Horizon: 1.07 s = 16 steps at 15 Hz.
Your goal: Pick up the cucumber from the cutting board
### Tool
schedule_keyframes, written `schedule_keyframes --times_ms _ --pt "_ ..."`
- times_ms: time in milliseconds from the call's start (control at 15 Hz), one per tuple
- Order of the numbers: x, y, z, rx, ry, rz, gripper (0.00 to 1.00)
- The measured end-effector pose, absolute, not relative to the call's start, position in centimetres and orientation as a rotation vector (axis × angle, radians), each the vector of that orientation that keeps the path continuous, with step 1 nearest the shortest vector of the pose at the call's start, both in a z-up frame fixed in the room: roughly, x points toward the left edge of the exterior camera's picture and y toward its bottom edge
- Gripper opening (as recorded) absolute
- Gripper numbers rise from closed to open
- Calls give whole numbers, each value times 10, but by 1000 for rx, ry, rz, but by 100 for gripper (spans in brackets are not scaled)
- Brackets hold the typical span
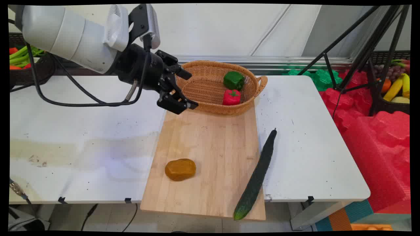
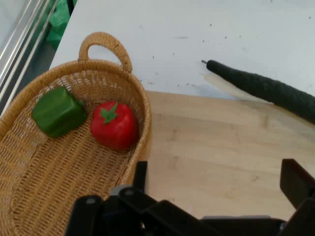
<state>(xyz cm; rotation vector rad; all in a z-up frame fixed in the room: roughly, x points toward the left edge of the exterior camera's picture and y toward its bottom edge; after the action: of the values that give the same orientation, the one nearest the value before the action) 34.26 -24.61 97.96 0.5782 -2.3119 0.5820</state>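
Note:
My gripper (image 1: 191, 89) hangs open and empty above the near left rim of a wicker basket (image 1: 210, 108), where it meets the far edge of a wooden cutting board (image 1: 213, 141). In the hand view the gripper (image 2: 216, 189) spans the basket's rim (image 2: 143, 115) and the board (image 2: 211, 142). Inside the basket lie a green pepper (image 1: 233, 80) (image 2: 58, 112) and a red tomato (image 1: 231, 97) (image 2: 114, 125). A brown potato-like lump (image 1: 180, 169) rests on the board's near left. A long dark cucumber (image 1: 257, 173) (image 2: 266, 86) lies along the board's right edge.
The white table (image 1: 82, 131) carries the board and basket. A black tripod (image 1: 361, 42) stands at the right, with red foam blocks (image 1: 370, 131) and a crate of fruit (image 1: 393, 85) beside the table. A bin of vegetables (image 1: 23, 59) sits at the far left.

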Motion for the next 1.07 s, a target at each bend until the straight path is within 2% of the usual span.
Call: schedule_keyframes --times_ms 600,1067 --pt "293 -235 988 580 -2296 508 100" --pt "234 -239 977 674 -2325 415 100"
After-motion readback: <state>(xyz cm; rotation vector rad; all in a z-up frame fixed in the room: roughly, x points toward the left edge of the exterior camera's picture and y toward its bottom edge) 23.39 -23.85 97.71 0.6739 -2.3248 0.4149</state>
